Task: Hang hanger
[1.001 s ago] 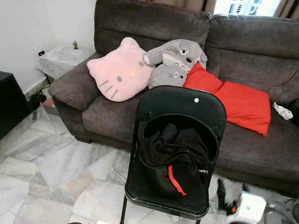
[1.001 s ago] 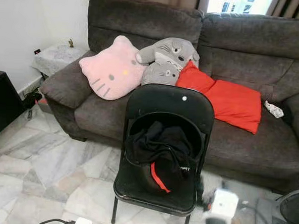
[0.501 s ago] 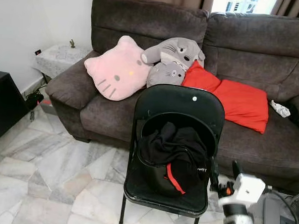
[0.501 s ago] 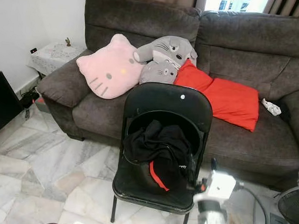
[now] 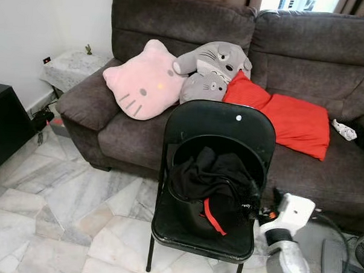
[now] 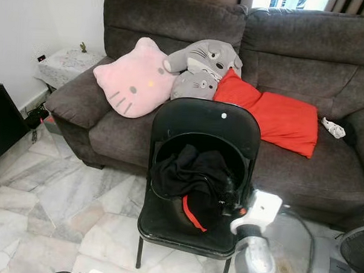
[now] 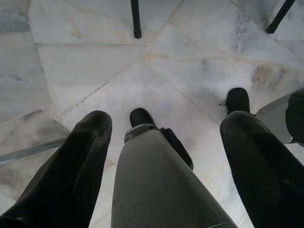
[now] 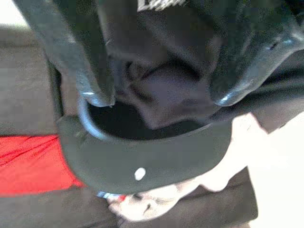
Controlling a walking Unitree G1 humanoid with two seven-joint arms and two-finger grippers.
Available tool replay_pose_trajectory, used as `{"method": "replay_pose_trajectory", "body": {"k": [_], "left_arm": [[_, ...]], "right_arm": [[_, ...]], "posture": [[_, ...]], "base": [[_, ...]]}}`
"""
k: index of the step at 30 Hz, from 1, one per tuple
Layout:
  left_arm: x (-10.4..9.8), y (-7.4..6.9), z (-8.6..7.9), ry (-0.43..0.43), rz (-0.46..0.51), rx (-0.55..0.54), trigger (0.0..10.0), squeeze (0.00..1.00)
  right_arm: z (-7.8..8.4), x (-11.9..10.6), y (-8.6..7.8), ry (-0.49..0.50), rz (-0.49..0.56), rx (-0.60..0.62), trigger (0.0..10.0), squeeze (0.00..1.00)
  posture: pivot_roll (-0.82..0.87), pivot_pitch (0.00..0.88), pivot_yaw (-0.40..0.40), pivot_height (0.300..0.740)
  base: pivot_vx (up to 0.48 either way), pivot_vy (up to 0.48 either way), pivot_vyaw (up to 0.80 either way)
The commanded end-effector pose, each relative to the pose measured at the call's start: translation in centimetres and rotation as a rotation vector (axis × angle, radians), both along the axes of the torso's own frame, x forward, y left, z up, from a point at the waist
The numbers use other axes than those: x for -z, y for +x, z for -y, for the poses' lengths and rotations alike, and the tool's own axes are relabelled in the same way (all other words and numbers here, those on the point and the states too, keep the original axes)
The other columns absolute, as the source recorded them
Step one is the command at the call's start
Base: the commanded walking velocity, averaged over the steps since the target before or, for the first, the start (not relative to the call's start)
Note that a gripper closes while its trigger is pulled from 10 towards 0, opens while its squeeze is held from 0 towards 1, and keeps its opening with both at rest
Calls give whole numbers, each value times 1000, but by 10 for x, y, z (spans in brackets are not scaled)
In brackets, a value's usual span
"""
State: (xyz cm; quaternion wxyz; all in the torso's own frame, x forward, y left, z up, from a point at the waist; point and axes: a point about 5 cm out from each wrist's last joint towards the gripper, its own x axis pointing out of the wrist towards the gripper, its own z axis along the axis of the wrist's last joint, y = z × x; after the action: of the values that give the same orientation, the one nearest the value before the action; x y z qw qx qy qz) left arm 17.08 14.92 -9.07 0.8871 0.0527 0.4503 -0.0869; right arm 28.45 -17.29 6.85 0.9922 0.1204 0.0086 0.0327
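**Right gripper at the clothes on the chair**

Living rm w/ pale marble-tile floor (image 5: 58,197). A dark grey-brown sofa (image 5: 330,64) runs along the back; on it a pink cat-face cushion (image 5: 145,83), two grey plush toys (image 5: 212,68) stacked just beside it, and a red cushion (image 5: 285,117) lying across the seat to the robot's right. A small white crumpled item (image 5: 343,129) sits near the sofa's right end. Small side table w/ pale cloth (image 5: 76,65) stands by the sofa's left armrest; a black cabinet edge (image 5: 4,129) is at far left.

In front of the sofa: black folding chair (image 5: 222,123), backrest toward the sofa. Heaped on its seat, inside a round black tub, is a pile of black clothing (image 5: 213,186) w/ a red stripe and small white lettering. No hanger can be picked out in the pile; can't tell if one is buried in it.

Right gripper (image 5: 253,203) is at the chair's right side, fingertips against the edge of the clothing pile, silver forearm and white wrist block below it. In the right wrist view both black fingers (image 8: 90,61) are spread apart w/ dark fabric bunched between them, tips just at the tub's curved rim, so it's open around the cloth, not clamped.

Left gripper (image 7: 161,156) hangs low over the floor, fingers wide apart, robot's leg and feet between them, chair legs ahead.
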Motion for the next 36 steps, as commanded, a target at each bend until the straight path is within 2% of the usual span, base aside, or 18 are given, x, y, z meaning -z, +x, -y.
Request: {"method": "replay_pose_trajectory", "body": {"k": [1,2,3,15,16,17,20,21,22,23,24,31,32,33,34,35,36], "left_arm": [[2,-5,-3,4,-20,-5,10000,0],[2,-5,-3,4,-20,-4,10000,0],[2,-5,-3,5,-20,-3,10000,0],[2,-4,-4,4,-22,6,10000,0],[2,-4,-4,5,-22,6,10000,0],[2,-4,-4,5,-22,7,10000,0],[2,-4,-5,7,-23,8,10000,0],[2,-4,-5,8,-23,9,10000,0],[2,-4,-5,9,-23,10,10000,0],[2,-4,-5,9,-23,12,10000,0],[2,-4,-5,10,-24,12,10000,0],[2,-5,-5,12,-25,13,10000,0],[2,-5,-5,17,-26,16,10000,0],[2,-5,-5,18,-26,18,10000,0],[2,-5,-5,18,-26,18,10000,0],[2,-5,-5,19,-27,20,10000,0],[2,-5,-5,19,-27,20,10000,0]], "right_arm": [[-1,5,-2,3,-40,-6,902,0],[-1,7,-2,2,-51,-8,1451,0],[-1,10,-3,-1,-70,-14,10000,0],[-1,14,1,-1,-80,-26,9804,0],[-1,13,2,-1,-81,-26,8784,0],[-1,13,2,-1,-78,-27,0,0],[-2,11,5,-1,-71,-33,0,0],[-3,11,6,-12,-71,-38,4275,0],[-4,11,7,-20,-72,-41,4275,0],[-5,11,8,-29,-73,-47,9843,0],[-6,11,9,-30,-72,-52,10000,0],[-10,10,12,-25,-64,-66,10000,0],[-10,10,12,-27,-61,-69,9059,0],[-10,10,13,-28,-60,-68,4314,0],[-10,10,13,-28,-60,-68,4314,0],[-10,10,13,-29,-58,-66,2431,0],[-10,10,13,-29,-58,-66,2431,0]], "posture": [[-99,92,26,740],[-97,93,27,740],[-96,94,28,740],[-92,92,34,740],[-92,92,35,740],[-92,92,35,740],[-90,92,36,740],[-90,91,36,740],[-90,91,36,740],[-90,91,36,740],[-89,91,35,740],[-86,90,33,740],[-84,90,33,740],[-86,92,33,740],[-86,92,33,740],[-86,92,33,740],[-86,92,33,740]], "base": [[0,0,0],[0,0,0],[0,0,0],[0,0,0],[0,0,0],[0,0,0],[0,0,0],[0,0,0],[0,0,0],[0,0,0],[0,0,0],[0,0,0],[0,0,0],[0,0,0],[0,0,0],[0,0,0],[0,0,0]]}}
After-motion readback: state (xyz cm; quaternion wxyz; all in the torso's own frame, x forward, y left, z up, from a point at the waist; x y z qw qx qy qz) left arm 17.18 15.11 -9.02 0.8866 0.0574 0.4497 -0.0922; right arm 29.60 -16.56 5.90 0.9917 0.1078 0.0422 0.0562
